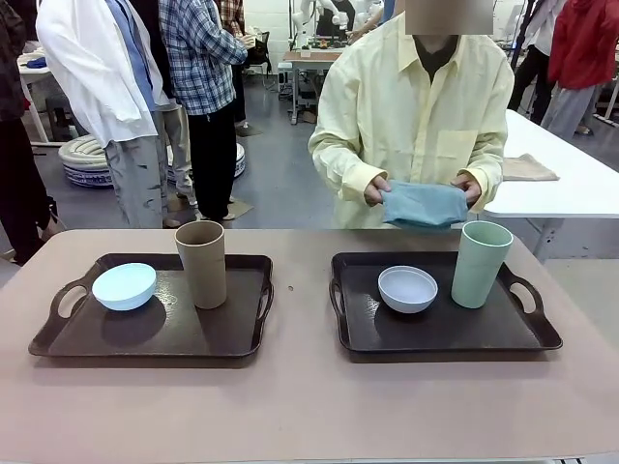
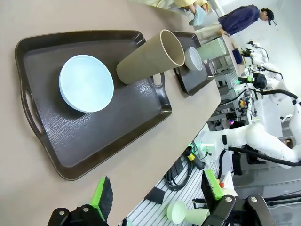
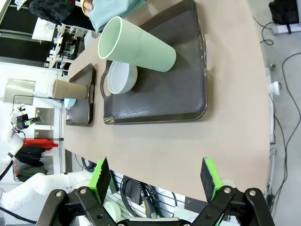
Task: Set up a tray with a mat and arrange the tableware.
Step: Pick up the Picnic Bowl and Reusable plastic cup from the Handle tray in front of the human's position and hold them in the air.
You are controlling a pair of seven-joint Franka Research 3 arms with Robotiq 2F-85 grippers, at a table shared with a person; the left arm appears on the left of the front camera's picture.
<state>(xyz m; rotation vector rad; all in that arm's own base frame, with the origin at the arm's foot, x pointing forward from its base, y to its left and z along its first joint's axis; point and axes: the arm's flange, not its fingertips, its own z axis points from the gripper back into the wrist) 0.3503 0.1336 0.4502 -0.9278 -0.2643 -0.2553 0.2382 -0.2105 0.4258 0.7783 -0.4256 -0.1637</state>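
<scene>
Two dark brown trays lie side by side on the table. The left tray (image 1: pixel 145 333) carries a light blue bowl (image 1: pixel 124 286) and a tan cup (image 1: pixel 202 263). The right tray (image 1: pixel 464 329) carries a pale grey-white bowl (image 1: pixel 407 289) and a pale green cup (image 1: pixel 481 263). Across the table a person holds a folded blue mat (image 1: pixel 424 204) in both hands. My left gripper (image 2: pixel 157 200) hangs open off the table's near edge, short of the left tray (image 2: pixel 94 136). My right gripper (image 3: pixel 156 178) is open over the near edge, short of the right tray (image 3: pixel 178 99).
The tan tabletop (image 1: pixel 309 406) has bare room in front of and between the trays. A white table (image 1: pixel 571 174) stands behind at the right. Several people stand in the background at the left.
</scene>
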